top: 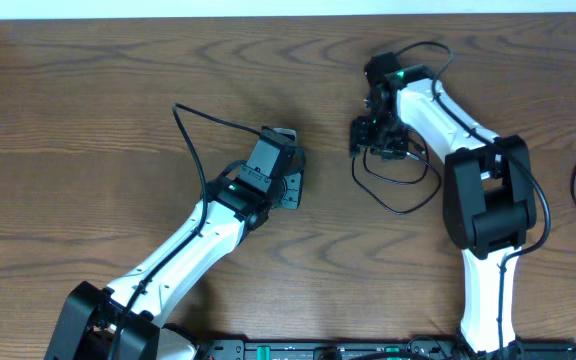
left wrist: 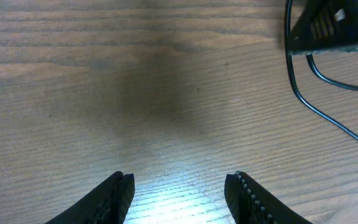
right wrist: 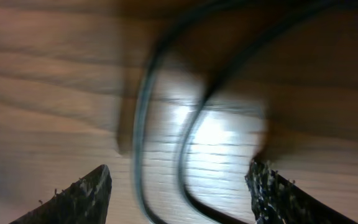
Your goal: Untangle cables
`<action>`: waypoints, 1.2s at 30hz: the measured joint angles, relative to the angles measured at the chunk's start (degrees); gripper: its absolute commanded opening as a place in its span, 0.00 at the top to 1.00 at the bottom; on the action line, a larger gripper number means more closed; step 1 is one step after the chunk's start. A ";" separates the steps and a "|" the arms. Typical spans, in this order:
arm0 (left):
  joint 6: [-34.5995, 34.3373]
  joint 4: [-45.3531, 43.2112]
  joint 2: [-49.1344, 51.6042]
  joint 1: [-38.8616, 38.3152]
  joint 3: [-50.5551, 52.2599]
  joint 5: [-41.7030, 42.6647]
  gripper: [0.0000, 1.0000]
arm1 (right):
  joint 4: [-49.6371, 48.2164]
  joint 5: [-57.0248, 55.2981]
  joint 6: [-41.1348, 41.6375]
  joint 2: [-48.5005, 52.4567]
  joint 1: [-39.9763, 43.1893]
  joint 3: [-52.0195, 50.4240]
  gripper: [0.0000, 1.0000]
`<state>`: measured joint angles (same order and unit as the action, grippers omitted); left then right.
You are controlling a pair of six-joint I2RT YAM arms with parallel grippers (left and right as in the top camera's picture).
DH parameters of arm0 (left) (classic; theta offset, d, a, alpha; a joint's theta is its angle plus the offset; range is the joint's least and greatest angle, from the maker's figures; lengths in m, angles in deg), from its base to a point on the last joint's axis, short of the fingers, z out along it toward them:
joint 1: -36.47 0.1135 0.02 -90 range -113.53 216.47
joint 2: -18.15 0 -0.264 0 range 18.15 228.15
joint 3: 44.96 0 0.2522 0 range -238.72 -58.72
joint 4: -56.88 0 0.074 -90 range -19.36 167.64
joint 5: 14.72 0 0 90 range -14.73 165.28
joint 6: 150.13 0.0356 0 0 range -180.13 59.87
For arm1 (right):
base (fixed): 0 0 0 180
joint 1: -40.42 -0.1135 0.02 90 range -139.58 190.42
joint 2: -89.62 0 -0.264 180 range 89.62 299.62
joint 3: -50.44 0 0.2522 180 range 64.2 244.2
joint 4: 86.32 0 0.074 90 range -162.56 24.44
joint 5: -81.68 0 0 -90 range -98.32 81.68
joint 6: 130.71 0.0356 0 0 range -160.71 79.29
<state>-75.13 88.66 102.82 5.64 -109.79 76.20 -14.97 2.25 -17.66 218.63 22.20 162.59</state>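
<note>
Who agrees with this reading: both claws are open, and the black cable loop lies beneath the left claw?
One detail is wrong. The black cable loop lies beneath the right claw, not the left claw. The right wrist view shows it, though blurred, between that claw's fingers. Both claws are indeed open.

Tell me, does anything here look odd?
Nothing spilled or broken. One black cable lies in a messy loop under the right tool; a second cable is cut off at the picture's right edge.

Left arm [top: 193, 238], right arm [top: 465, 140]: jaws apart.
</note>
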 measured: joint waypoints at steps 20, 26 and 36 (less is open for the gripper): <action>0.00 1.05 0.00 0.00 0.00 0.00 0.47 | 0.74 -10.05 0.00 -2.71 -8.26 -5.79 0.43; 0.00 1.07 0.00 0.00 0.00 -0.02 0.47 | 0.63 -10.21 -0.09 -2.75 -8.28 -5.84 0.44; 0.00 1.09 0.00 0.00 0.00 -0.02 0.47 | -0.39 -10.62 -0.81 -2.89 -8.28 -5.99 0.72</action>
<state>-75.13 89.76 102.82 5.64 -109.79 76.18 -15.37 -8.37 -18.47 215.74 13.92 156.60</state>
